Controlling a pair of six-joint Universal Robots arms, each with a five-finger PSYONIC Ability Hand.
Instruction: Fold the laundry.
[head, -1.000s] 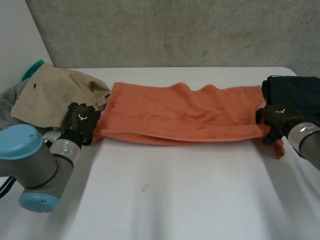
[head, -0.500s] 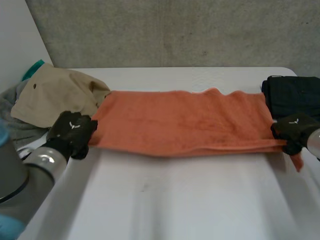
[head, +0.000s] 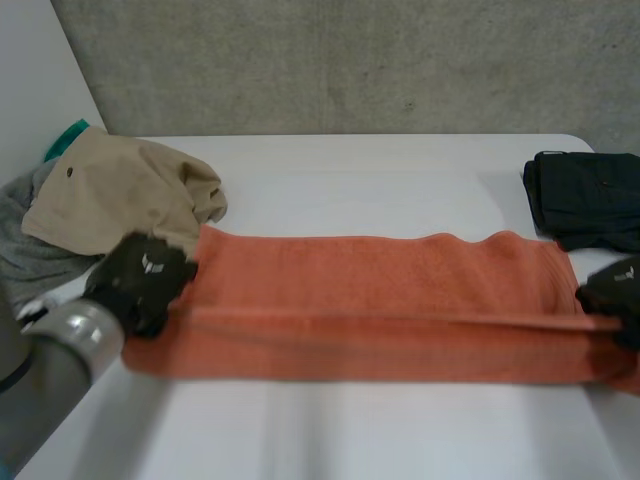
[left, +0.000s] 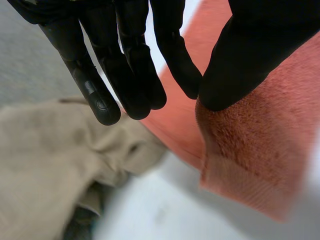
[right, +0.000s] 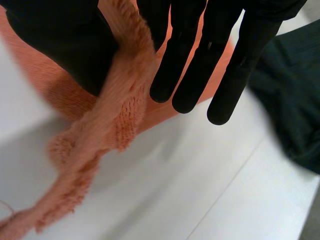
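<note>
Now: orange towel (head: 380, 300) is held up over the counter (head: 350, 430), long axis running hand to hand.
Your left hand (head: 145, 275) pinches its left end, your right hand (head: 612, 292) its right end; fold across that axis.

The right hand (head: 612, 296), at the towel's (head: 380, 300) right end, is cut off by the view's edge, as is the dark garment (head: 585, 195) beyond that end. Off the towel's left end, a grey cloth (head: 30, 255) and something teal (head: 62, 138) lie mostly hidden by a beige garment (head: 120, 190).
</note>
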